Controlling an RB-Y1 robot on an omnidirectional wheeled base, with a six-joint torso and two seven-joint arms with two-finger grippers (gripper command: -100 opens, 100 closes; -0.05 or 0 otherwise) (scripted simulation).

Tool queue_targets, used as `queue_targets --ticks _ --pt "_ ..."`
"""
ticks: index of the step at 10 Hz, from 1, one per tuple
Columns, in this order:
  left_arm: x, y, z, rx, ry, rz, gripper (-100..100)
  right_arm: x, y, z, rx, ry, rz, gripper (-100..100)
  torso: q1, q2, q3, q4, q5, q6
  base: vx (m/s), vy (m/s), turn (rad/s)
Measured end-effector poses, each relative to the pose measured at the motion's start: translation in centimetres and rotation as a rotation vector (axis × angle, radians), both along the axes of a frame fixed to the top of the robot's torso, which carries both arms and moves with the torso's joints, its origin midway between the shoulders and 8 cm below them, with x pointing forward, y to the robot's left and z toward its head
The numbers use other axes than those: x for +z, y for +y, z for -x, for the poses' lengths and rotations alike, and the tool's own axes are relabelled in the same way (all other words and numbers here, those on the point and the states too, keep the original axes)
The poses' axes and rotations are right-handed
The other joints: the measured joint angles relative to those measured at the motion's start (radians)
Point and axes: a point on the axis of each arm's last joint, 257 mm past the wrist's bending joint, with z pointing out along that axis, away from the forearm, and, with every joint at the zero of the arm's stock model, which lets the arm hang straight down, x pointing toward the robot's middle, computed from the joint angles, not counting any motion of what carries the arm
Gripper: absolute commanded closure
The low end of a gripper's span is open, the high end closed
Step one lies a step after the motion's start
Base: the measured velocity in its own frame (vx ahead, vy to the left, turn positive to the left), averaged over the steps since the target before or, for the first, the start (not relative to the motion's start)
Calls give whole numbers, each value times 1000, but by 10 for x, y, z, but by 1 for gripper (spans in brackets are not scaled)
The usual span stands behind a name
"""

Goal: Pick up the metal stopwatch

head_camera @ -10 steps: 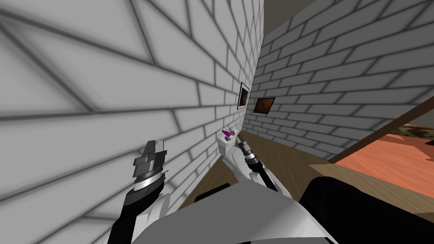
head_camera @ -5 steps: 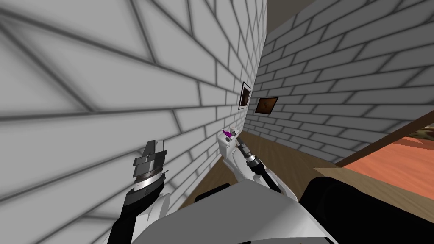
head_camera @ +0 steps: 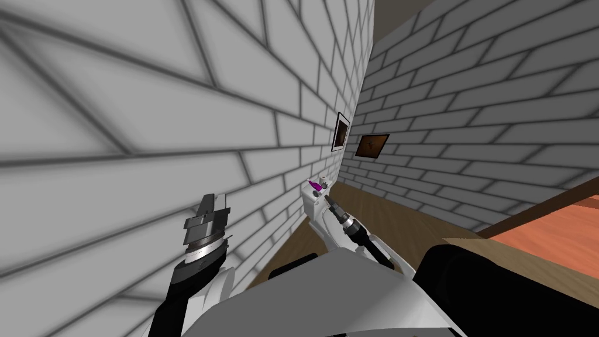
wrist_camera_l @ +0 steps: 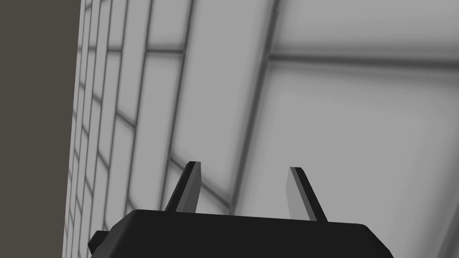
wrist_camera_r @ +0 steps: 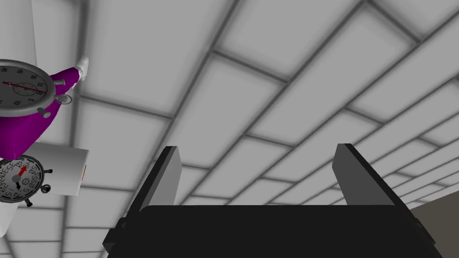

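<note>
A grey-rimmed metal stopwatch (wrist_camera_r: 22, 89) with a grey dial lies against a purple bottle (wrist_camera_r: 33, 123). Beside them are a second stopwatch (wrist_camera_r: 18, 180) with a white dial and a white cylinder (wrist_camera_r: 60, 172). In the head view these small things (head_camera: 316, 186) sit on top of a white stand (head_camera: 311, 205) by the brick wall. My right gripper (wrist_camera_r: 257, 149) is open and empty, off to the side of the stopwatches and aimed at the wall; its tip (head_camera: 326, 198) hovers just short of the stand. My left gripper (wrist_camera_l: 243, 168) is open, raised near the wall (head_camera: 212, 202).
Grey brick walls (head_camera: 146, 117) close in on the left and ahead, meeting in a corner with two framed pictures (head_camera: 371, 145). A wooden floor (head_camera: 374, 205) runs past the stand. An orange-brown surface with a dark edge (head_camera: 550, 231) lies on the right.
The whole head view has swung slightly, so the pictures and the stand sit further right. My right forearm has shifted a little right and lower; the left arm has stayed put.
</note>
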Motion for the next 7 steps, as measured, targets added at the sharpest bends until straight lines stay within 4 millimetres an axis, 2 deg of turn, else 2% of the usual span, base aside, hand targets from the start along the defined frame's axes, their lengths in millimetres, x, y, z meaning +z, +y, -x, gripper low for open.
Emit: queue_targets --ticks 7 --pt "0 0 0 0 0 0 0 -56 -7 18 102 173 137 -100 0 0 0 0 0 0 28 -9 58"
